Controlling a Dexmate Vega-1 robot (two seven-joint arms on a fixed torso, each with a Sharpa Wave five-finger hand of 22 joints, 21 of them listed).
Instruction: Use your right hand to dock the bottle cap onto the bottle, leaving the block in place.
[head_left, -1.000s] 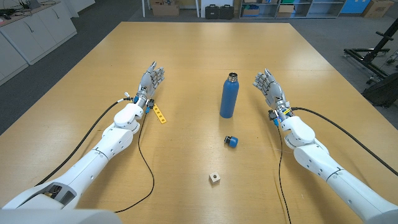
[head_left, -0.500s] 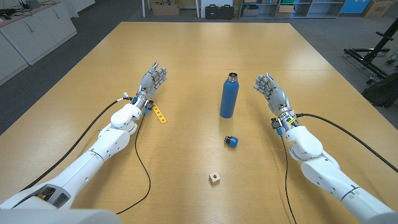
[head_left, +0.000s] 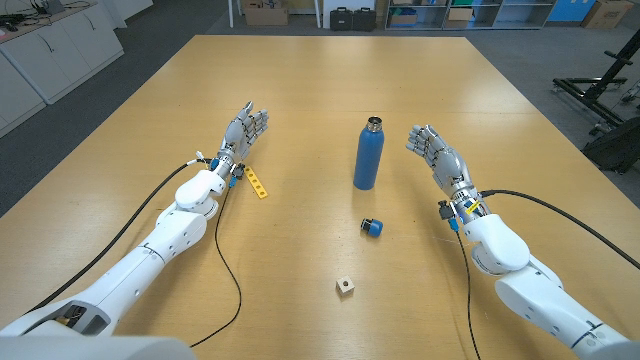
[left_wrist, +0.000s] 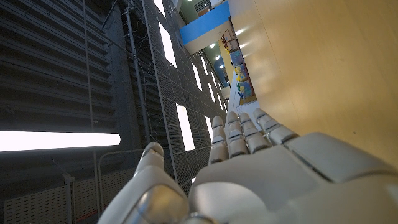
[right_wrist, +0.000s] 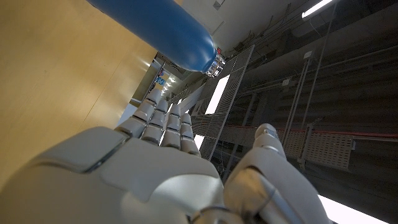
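A blue bottle (head_left: 369, 154) with a bare metal neck stands upright in the middle of the table (head_left: 320, 90); its body also crosses the right wrist view (right_wrist: 161, 34). The blue bottle cap (head_left: 373, 228) lies on the wood in front of the bottle. A small pale block (head_left: 346, 287) sits nearer the front edge. My right hand (head_left: 434, 152) is to the right of the bottle, open, fingers apart, holding nothing (right_wrist: 168, 162). My left hand (head_left: 243, 131) is at the left, open and empty (left_wrist: 249, 168).
A small yellow piece (head_left: 258, 184) lies beside my left wrist. Black cables trail from both arms across the table. Cabinets, boxes and a stand lie beyond the table's far edge.
My right arm has drawn back toward the front of the table and the hand has tilted slightly toward the bottle. The left hand, bottle, cap and block have stayed put.
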